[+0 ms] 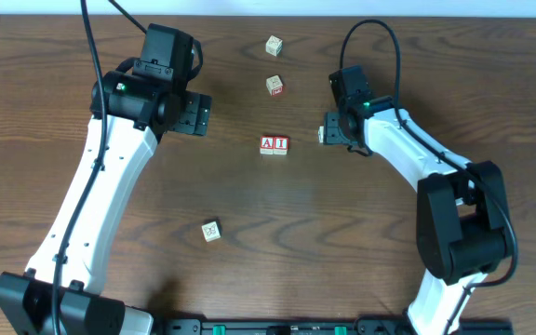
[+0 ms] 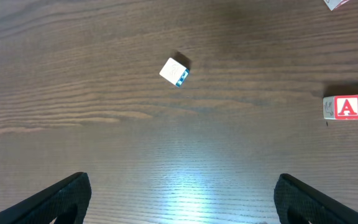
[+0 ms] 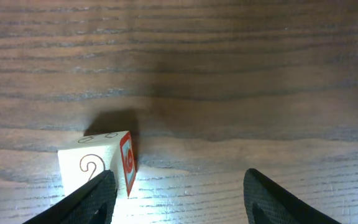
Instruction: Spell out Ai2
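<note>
Two red-lettered blocks, A (image 1: 268, 144) and I (image 1: 281, 144), sit side by side mid-table; they also show at the right edge of the left wrist view (image 2: 350, 107). A cream block with a brown "2" and a red side (image 3: 98, 165) lies by my right gripper's left finger, outside the jaws; overhead it is the small block (image 1: 325, 135) right of the I. My right gripper (image 3: 179, 199) is open and empty. My left gripper (image 2: 179, 202) is open and empty, high over the table's left side.
Two loose blocks lie at the back, one cream (image 1: 274, 45) and one with red (image 1: 275, 86). Another cream block (image 1: 212, 231) lies front left; a different one shows with a blue side in the left wrist view (image 2: 174, 71).
</note>
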Robot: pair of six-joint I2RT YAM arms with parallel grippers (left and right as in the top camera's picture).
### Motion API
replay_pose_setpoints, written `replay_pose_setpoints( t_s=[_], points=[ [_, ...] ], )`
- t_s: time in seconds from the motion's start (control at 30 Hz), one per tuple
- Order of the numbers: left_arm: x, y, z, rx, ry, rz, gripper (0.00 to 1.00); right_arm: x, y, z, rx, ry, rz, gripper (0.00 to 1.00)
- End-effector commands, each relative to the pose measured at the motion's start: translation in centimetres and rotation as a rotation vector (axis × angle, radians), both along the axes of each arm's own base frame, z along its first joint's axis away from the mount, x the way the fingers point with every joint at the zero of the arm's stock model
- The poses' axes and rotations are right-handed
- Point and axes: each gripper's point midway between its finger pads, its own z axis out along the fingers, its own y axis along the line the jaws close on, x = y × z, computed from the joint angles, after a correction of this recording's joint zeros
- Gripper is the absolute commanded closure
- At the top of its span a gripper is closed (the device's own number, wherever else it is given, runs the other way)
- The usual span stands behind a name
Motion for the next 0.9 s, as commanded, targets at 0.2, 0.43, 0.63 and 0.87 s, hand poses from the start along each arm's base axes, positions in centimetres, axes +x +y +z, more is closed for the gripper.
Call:
replay_pose_setpoints(
  t_s=[0.2,0.43,0.63,0.87],
  points=[
    [0.0,0.2,-0.2,0.021,0.005,-0.001,0.05,0.3,-2.5,-2.7,-0.034,0.035,-0.052,0.34],
    [0.0,0.2,-0.2,0.021,0.005,-0.001,0.04,0.5,-3.7,-2.7,-0.021,0.038,-0.075,0.34],
    [0.0,0.2,-0.2,0.021,0.005,-0.001,0.05,0.7,-3.9,-2.7,0.002,0.037,-0.084,0.34],
    [0.0,0.2,-0.2,0.021,0.005,-0.001,0.05,1.2,-3.5,-2.3,0.034,0.014,-0.078,0.35]
  ],
)
